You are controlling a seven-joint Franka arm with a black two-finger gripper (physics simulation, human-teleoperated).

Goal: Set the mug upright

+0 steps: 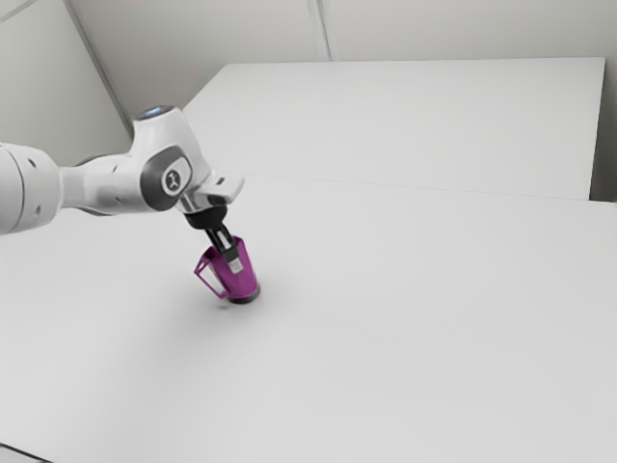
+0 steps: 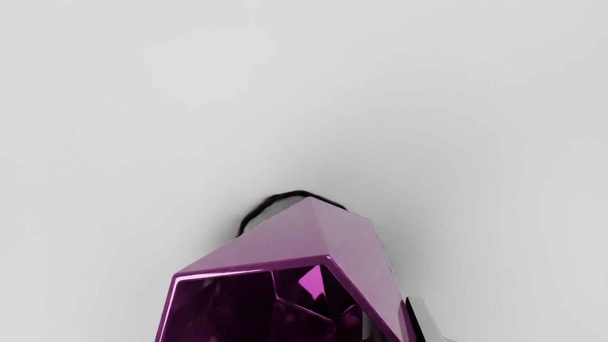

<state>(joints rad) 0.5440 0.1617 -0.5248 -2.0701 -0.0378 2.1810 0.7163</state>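
Our 2 black fingers (image 1: 230, 255) pinch the wall of a glossy purple faceted mug (image 1: 247, 280), 1 inside, 1 outside.
It tilts, dark base (image 1: 246, 298) low at the white tabletop (image 1: 415, 328), handle (image 1: 201, 259) toward the exterior view's left.

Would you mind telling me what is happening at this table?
A robot arm has its gripper closed on the wall of a purple mug, one finger inside and one outside. The mug is mouth-up, leaning a little toward the exterior view's left. I can't tell whether its base sits flat on the table.
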